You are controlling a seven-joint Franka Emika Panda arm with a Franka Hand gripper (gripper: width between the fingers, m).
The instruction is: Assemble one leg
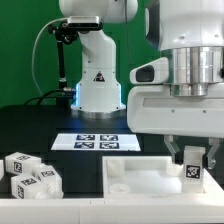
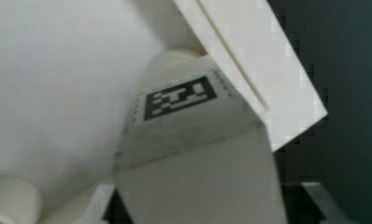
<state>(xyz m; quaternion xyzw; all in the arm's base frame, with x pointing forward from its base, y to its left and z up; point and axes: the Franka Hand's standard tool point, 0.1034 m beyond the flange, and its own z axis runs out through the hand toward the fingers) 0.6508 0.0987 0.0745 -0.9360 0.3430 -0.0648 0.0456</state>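
My gripper (image 1: 190, 166) is at the exterior view's right, shut on the leg (image 1: 191, 170), a small white block with a black-and-white tag. It holds the leg at the right end of the large flat white panel (image 1: 135, 172). In the wrist view the leg (image 2: 186, 110) fills the space between the fingers of the gripper (image 2: 209, 206). Its far end rests against or just over the panel's raised edge (image 2: 254, 60). I cannot tell whether they touch. A round corner feature of the panel (image 2: 9, 196) shows beside the leg.
Several loose white tagged legs (image 1: 30, 176) lie at the exterior view's left front. The marker board (image 1: 97, 141) lies on the black table behind the panel. The arm's white base (image 1: 97, 85) stands at the back.
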